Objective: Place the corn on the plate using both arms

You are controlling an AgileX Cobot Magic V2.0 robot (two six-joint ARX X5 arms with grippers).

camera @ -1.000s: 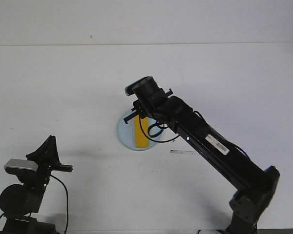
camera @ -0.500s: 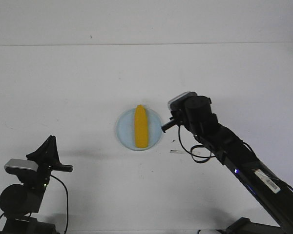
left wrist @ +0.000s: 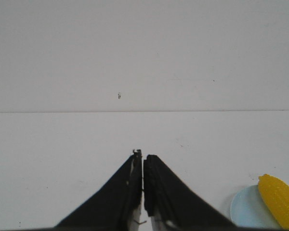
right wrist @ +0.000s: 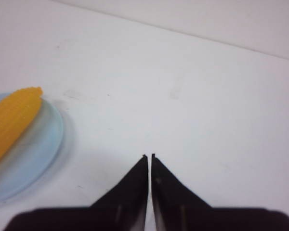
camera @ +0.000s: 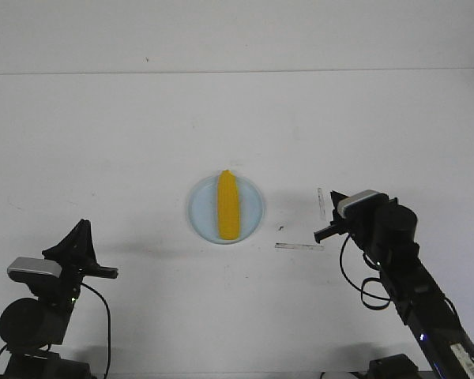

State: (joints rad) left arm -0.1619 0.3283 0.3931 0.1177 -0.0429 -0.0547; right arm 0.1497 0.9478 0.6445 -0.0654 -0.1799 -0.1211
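corn, a bumpy bright yellow-orange toy corn cob (camera: 228, 205) with one tapered tip, lies lengthwise across the middle of the round, shallow, pale light-blue plastic plate (camera: 253, 207), its tip pointing away from the robot. the plate sits flat on the white surface (camera: 103, 134), roughly between the two arms. the right black jointed arm (camera: 407, 284) is low at the near right, its fingers (right wrist: 150, 168) pressed together with only a thin seam between them, holding nothing, and well apart from the plate. the left black arm (camera: 39, 304) sits at the near left corner, its fingers (left wrist: 143, 180) likewise closed on nothing, pointing out over bare surface. in both wrist views the corn and the plate rim show at the edge of the picture. a thin pale strip (camera: 299, 246) lies on the surface just right of the plate.
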